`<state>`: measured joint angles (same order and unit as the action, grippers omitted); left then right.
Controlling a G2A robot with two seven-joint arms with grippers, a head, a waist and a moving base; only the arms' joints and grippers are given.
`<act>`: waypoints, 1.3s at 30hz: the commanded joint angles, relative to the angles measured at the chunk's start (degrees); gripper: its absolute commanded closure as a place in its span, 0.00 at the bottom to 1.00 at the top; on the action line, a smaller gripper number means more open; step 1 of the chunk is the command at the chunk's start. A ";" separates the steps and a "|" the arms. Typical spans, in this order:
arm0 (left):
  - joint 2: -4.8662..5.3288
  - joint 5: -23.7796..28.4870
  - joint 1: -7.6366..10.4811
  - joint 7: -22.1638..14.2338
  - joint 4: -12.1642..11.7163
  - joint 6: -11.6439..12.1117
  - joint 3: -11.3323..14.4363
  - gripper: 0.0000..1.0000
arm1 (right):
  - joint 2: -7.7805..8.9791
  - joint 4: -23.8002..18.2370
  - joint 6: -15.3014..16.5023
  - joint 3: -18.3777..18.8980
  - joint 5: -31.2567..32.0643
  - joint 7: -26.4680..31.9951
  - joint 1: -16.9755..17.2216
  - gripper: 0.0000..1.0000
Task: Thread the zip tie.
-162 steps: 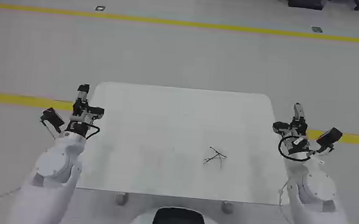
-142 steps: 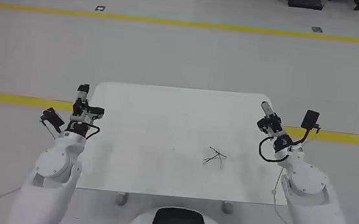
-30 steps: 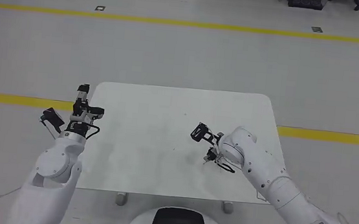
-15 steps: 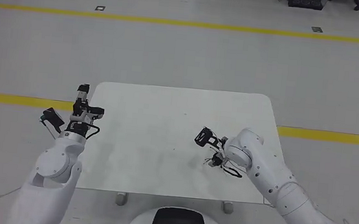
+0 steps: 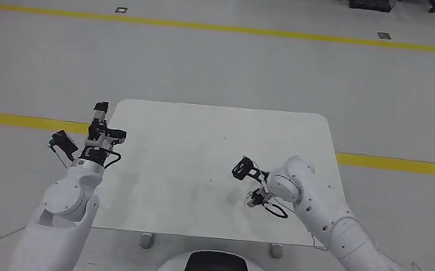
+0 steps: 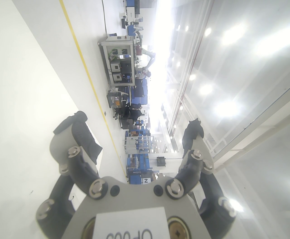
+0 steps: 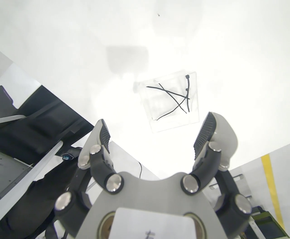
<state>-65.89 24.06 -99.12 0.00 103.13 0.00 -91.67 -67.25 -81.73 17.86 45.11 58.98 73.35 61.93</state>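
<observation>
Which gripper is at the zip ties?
The right gripper, open, over the zip ties on the table; the left gripper is off the table's edge, pointing into the room.

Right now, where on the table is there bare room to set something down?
The far half of the table is bare, as is the stretch between the left gripper at its left edge and the right gripper. The crowded spot is front right, where the right gripper hangs open over the zip ties in a clear tray.

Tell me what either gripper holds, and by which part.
Nothing. The left gripper and the right gripper are open and empty; the zip ties lie ungripped.
</observation>
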 commanded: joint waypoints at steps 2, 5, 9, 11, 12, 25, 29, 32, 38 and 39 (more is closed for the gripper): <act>0.00 0.00 0.00 0.00 0.00 0.00 0.00 0.00 | 0.00 0.03 0.08 -0.01 0.00 0.04 -0.05 0.00; 0.00 0.00 0.00 0.00 0.00 0.00 0.00 0.00 | 0.00 0.03 0.08 -0.01 0.00 0.04 -0.05 0.00; 0.00 0.00 0.00 0.00 0.00 0.00 0.00 0.00 | 0.10 0.14 1.62 -0.27 1.24 -0.88 -0.19 0.00; 0.00 0.00 0.00 0.00 0.00 0.00 0.00 0.00 | 0.36 0.32 1.62 -1.41 2.04 -1.75 -0.75 0.00; 0.00 0.00 0.00 0.00 0.00 0.00 0.00 0.00 | 0.53 0.36 1.62 -2.32 1.89 -1.46 -1.33 0.00; 0.00 0.00 0.00 0.00 0.00 0.00 0.00 0.00 | 3.62 6.13 1.62 -21.21 -9.00 -2.64 -16.61 0.00; 0.00 0.00 0.00 0.00 0.00 0.00 0.00 0.00 | 3.62 6.13 1.62 -21.21 -9.00 -2.64 -16.61 0.00; 0.00 0.00 0.00 0.00 0.00 0.00 0.00 0.00 | 3.62 6.07 1.49 -21.16 -8.96 -3.17 -16.47 0.00; 0.00 0.00 0.00 0.00 0.00 0.00 0.00 0.00 | 4.77 5.96 1.62 -21.36 -7.08 -8.29 -15.37 0.00; 0.00 0.00 0.00 0.00 0.00 0.00 0.00 0.00 | 5.00 5.94 1.62 -21.74 -7.30 -8.76 -15.51 0.00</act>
<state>-65.89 24.06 -99.12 0.00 103.13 0.00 -91.67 -62.42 -75.69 19.48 23.69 51.94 64.88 46.56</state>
